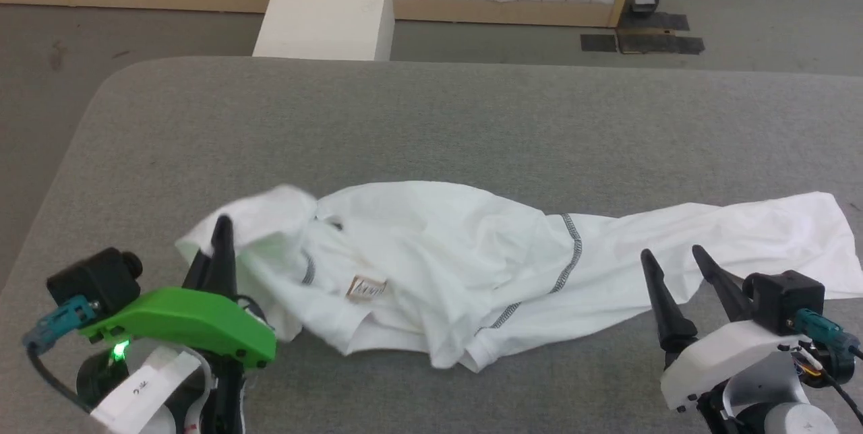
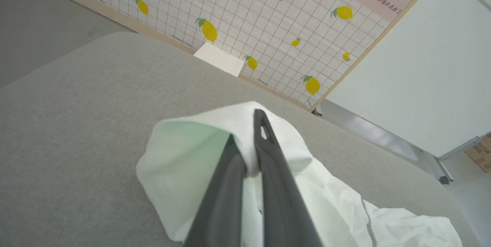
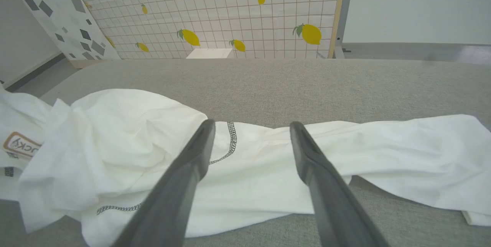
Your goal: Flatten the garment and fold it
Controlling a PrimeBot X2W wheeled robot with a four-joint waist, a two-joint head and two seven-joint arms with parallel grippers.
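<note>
**One shirt, two hands, one of them holding cloth**

We count one garment (image 1: 431, 265), a large white long-sleeved shirt. It lies crumpled in a long band across the flat grey fabric-covered worktop (image 1: 431, 117). One small tan label (image 1: 367, 288) faces up near the garment's middle, towards its near edge. To the right of the label we see two stretches of grey zigzag seam.

At the garment's left end, the left hand (image 2: 245, 128) has its two long dark fingers closed together on a raised fold of the white cloth, which bunches around them.

At the near edge of the garment's right half, the right hand (image 1: 673, 253) has its two fingers spread wide with nothing between them. Their tips do not touch the cloth.

Beyond the garment's far side, past the worktop's edge, one rigid white box (image 1: 327, 13) stands on the floor.
</note>
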